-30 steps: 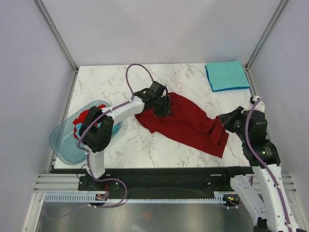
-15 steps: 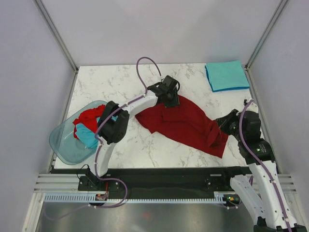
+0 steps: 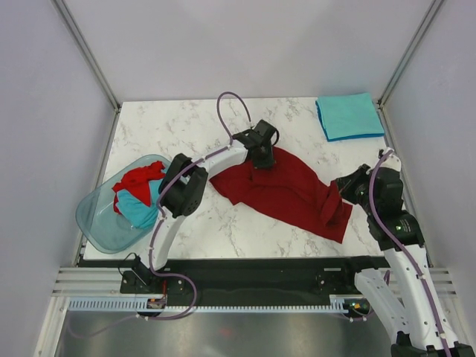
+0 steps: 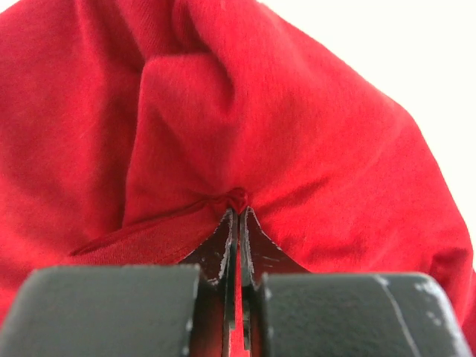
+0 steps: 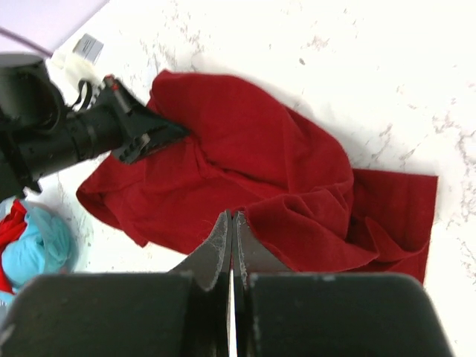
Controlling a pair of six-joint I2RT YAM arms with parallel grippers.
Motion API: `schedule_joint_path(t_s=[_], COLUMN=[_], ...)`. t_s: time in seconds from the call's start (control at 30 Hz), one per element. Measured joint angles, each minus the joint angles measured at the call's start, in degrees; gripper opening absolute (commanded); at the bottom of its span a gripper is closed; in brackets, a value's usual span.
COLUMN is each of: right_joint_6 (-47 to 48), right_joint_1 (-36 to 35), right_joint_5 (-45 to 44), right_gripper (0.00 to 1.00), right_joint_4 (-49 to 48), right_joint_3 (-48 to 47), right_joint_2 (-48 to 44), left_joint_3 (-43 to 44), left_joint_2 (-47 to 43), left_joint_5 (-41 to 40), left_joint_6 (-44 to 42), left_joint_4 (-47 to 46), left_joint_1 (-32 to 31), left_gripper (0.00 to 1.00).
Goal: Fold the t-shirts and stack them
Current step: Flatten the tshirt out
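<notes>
Dark red cotton t-shirt (image 3: 290, 190) lies crumpled and half-spread mid-table on the white marble-pattern table (image 3: 163, 126), running diagonally from centre toward the right arm. Left gripper (image 4: 238, 210) is closed hard on a small bunch of its cloth at the far upper edge. The wrist view shows fabric puckered into a knot right at the fingertips, so that's a real pinch. Right gripper (image 5: 231, 217) is pressed together at the shirt's near-right edge; can't tell from its view whether any cloth is trapped between the jaws or it's just sitting over the fold. Folded teal t-shirt (image 3: 349, 116) sits in the far right corner, well apart. More tees, one red (image 3: 137, 179) and one teal (image 3: 137, 208), are heaped in the translucent blue-green plastic basin (image 3: 88, 223) at the left. Handling call: light, limp knit with zero stiffness, so it will drape and sag from any single hold and drag on the marble without sliding clean. Best holds are hems, shoulder seams or corners, one per arm, pulled taut between them. A mid-panel pinch like the left one likely just lifts a tent of cloth. Right side looks doubled over itself, so it needs flattening before any fold.
</notes>
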State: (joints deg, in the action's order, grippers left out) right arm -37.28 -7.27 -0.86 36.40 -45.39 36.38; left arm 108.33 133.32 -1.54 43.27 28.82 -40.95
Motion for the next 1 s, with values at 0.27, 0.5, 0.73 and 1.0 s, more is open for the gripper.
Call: schedule_joint_path(t_s=[0.27,0.5,0.73,1.0], right_joint_6=[0.07,-0.04,1.36,4.44], right_joint_1=[0.00,0.00,0.00,0.00], right_joint_5=[-9.88,-16.70,-23.37,-27.82], right_gripper=[0.00,0.00,0.00,0.00], right_joint_4=[0.26,0.48,-0.13,-1.01], right_joint_3=[-3.98,-12.55,-39.15,-52.28], right_joint_2=[2.99,11.63,25.20,28.35], left_joint_3=[-10.10,-19.06,-13.09,-10.51], left_joint_2=[-17.14,-35.93,-46.14,-61.86], left_joint_5=[-1.16,-1.53,-9.84,-0.09], left_joint_6=[-5.53,-13.33,-26.47,-29.33], left_joint_4=[3.19,4.15,6.27,2.69], left_joint_1=[0.39,2.78,5.42,10.27], left_gripper=[0.02,0.02,0.02,0.03])
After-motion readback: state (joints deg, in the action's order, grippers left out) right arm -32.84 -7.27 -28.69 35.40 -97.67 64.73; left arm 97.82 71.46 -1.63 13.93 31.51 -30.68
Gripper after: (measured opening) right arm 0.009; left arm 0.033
